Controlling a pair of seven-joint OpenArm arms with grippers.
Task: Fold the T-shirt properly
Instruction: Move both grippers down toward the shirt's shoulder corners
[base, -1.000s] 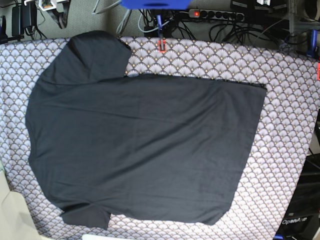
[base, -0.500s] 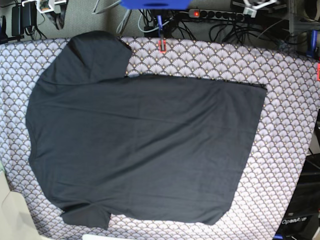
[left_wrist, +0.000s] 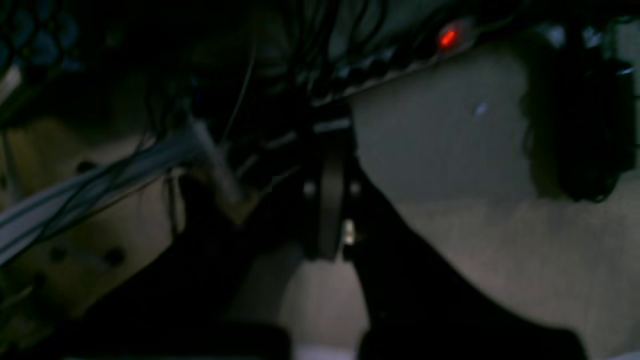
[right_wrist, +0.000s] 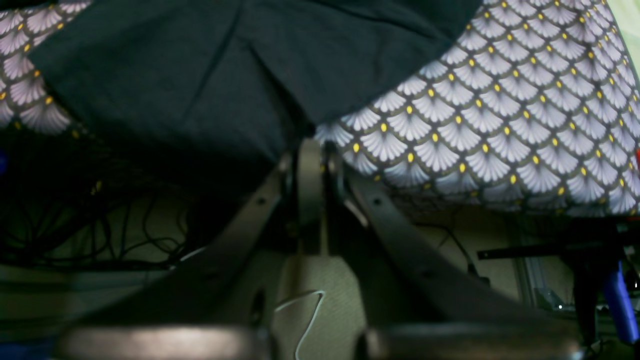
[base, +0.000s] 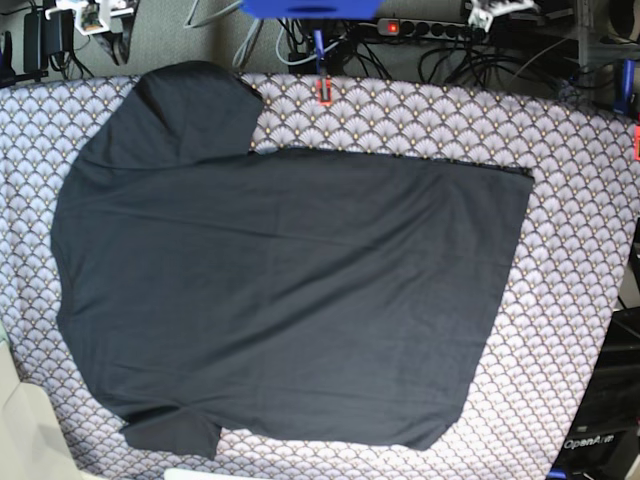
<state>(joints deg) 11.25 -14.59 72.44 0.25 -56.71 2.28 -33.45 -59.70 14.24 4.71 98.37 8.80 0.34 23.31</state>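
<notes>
The T-shirt (base: 285, 290) lies spread flat and unfolded on the fan-patterned tablecloth (base: 560, 300) covering the tabletop, one sleeve at the far left corner and one at the near left edge; we judge no fold begun, so the next move calls for both arms to descend and pinch an edge. Only the wrist views show each pincer up close: the left pincer (left_wrist: 327, 220) and right pincer (right_wrist: 310, 200) are closed, empty, off the cloth; only the base view shows the whole garment.

Fan-patterned tablecloth (base: 580, 200), tangled cables (base: 450, 55), lit power strip (base: 430, 27)
</notes>
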